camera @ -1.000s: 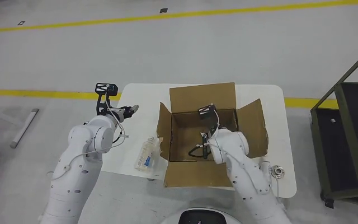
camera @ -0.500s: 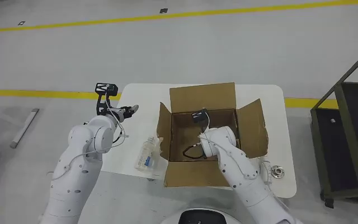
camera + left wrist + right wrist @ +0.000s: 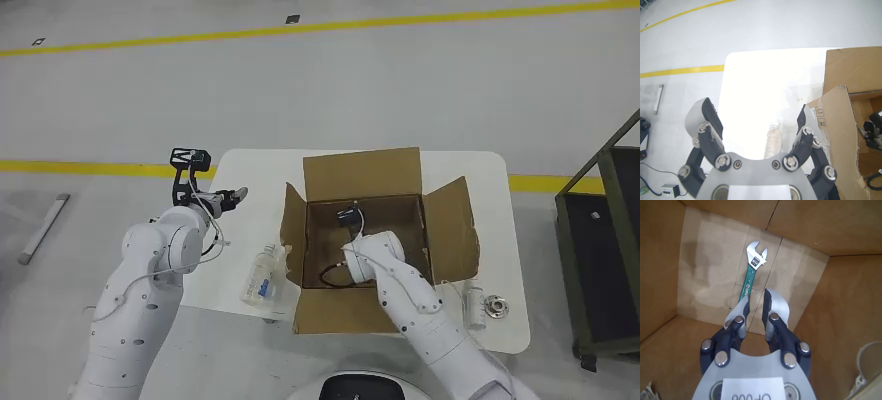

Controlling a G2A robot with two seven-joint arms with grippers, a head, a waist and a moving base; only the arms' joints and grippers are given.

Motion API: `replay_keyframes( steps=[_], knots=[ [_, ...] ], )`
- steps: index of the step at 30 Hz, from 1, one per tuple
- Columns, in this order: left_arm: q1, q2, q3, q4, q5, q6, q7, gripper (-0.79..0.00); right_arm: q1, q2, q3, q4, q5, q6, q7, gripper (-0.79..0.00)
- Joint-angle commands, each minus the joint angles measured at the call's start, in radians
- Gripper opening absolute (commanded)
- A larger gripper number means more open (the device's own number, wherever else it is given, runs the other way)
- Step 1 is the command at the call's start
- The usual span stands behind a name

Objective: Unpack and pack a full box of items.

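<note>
A brown corrugated cardboard box point(image 3: 365, 175) stands in the middle of the top view on a white, round-cornered table point(image 3: 250, 170). Its four flaps are folded outward, and the left flap is ragged along its edge. On the box's flat, creased floor lies an adjustable wrench point(image 3: 751, 275) with a green coated handle, a bare steel head and a ridged adjusting wheel. The right gripper point(image 3: 756, 300) hangs inside the box just above the end of the handle. Its grey metal fingers point(image 3: 779, 306), lined with black pads, stand a narrow gap apart and grip nothing; whether one tip touches the handle cannot be told. The left gripper point(image 3: 757, 113) sits at centre left of the top view, over the table's left edge, its ribbed-padded fingers spread wide and empty. A clear, ridged plastic bottle point(image 3: 262, 277) lies on its side on the table just left of the box. A small round metal fitting point(image 3: 495, 306) rests on the table at lower right, beside the box.
</note>
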Motion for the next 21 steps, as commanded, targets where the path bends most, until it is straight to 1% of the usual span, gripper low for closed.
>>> replay_keyframes(
  steps=[1, 3, 12, 15, 21],
  knots=[
    [0.000, 0.000, 0.000, 0.000, 0.000, 0.000, 0.000, 0.000, 0.017, -0.008, -0.004, 0.041, 0.017, 0.007, -0.005, -0.499],
    [0.000, 0.000, 0.000, 0.000, 0.000, 0.000, 0.000, 0.000, 0.035, -0.016, -0.008, 0.084, 0.028, 0.016, -0.015, -0.483],
    [0.000, 0.000, 0.000, 0.000, 0.000, 0.000, 0.000, 0.000, 0.095, -0.048, -0.026, 0.232, 0.069, 0.047, -0.043, -0.459],
    [0.000, 0.000, 0.000, 0.000, 0.000, 0.000, 0.000, 0.000, 0.106, -0.057, -0.026, 0.264, 0.088, 0.064, -0.048, -0.462],
    [0.000, 0.000, 0.000, 0.000, 0.000, 0.000, 0.000, 0.000, 0.119, -0.073, -0.010, 0.320, 0.128, 0.136, -0.089, -0.477]
  ],
)
